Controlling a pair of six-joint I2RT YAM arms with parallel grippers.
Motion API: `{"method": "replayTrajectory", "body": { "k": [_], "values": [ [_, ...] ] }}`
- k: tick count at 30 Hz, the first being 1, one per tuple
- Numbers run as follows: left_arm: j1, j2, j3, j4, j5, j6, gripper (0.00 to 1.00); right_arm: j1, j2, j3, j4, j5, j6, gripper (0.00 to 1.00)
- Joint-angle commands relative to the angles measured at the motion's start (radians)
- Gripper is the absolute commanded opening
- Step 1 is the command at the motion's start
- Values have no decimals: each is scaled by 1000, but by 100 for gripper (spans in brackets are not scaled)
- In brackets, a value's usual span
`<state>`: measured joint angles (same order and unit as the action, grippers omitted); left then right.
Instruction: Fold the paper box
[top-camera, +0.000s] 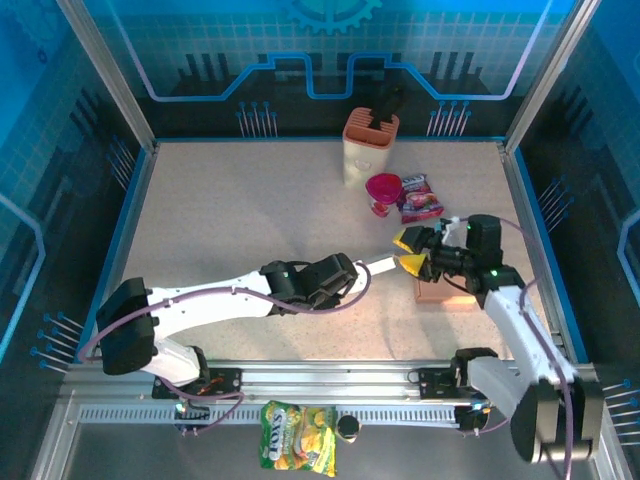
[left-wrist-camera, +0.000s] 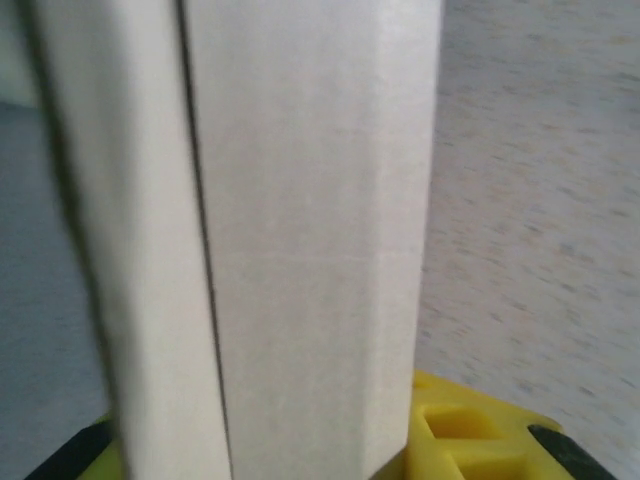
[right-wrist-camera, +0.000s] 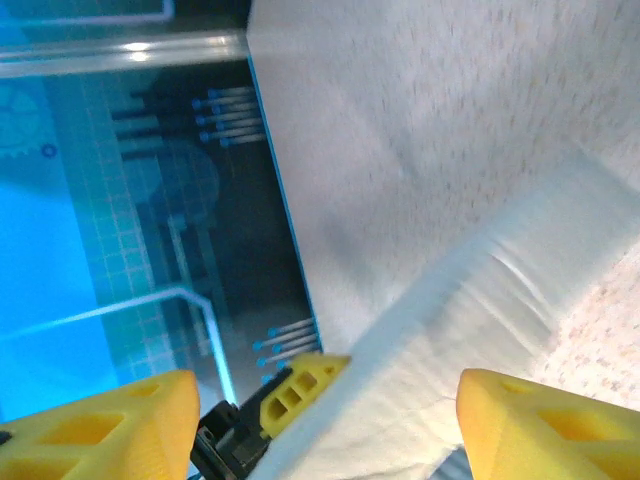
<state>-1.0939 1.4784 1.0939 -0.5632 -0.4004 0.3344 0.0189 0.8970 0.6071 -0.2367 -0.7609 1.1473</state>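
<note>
Paper box (left-wrist-camera: 300, 250), half-worked, is held right of centre above the table (top-camera: 250, 200), between the two grippers. The left gripper (top-camera: 368, 267) pinches a cream panel of it. In the left wrist view that panel rises straight from between the yellow fingers and a crease runs along its length. The right gripper (top-camera: 411, 252) stands with its jaws spread wide, straddling the same panel without pressing on it.

**Orientation.** Seen from above, the white flap (top-camera: 382, 265) runs roughly left to right across the table. Its free end points at the right gripper, and its far end is held in the left gripper; under the right arm a tan panel (top-camera: 445, 292) lies flat. Whether the tan piece belongs to the same blank cannot be told for certain. The long axis follows the crease, away from the left fingers.

**Hazards.**
- The box appears to be held by one pinch on thin card, so a pull or twist from the left arm would likely drag the whole blank or bend it off the scored line.
- The left fingers sit a short way from the right gripper's tips, so advancing the right jaws risks a finger clash.
- If the right gripper lands off the crease, the flap may buckle.
</note>
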Motion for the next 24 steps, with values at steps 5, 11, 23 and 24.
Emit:
{"method": "replayTrajectory", "body": {
  "k": [5,11,23,24],
  "values": [
    [25,52,80,-337,242,-114,28,73,-336,-108,-199,316,40,64],
    [63,86,96,-373,255,-100,28,425,-550,-223,-239,683,239,62],
    [126,137,157,-397,296,-40,28,880,-231,-200,124,1028,337,64],
    [127,140,158,-397,296,-38,29,888,-210,-194,144,1032,339,64]
  ]
}}
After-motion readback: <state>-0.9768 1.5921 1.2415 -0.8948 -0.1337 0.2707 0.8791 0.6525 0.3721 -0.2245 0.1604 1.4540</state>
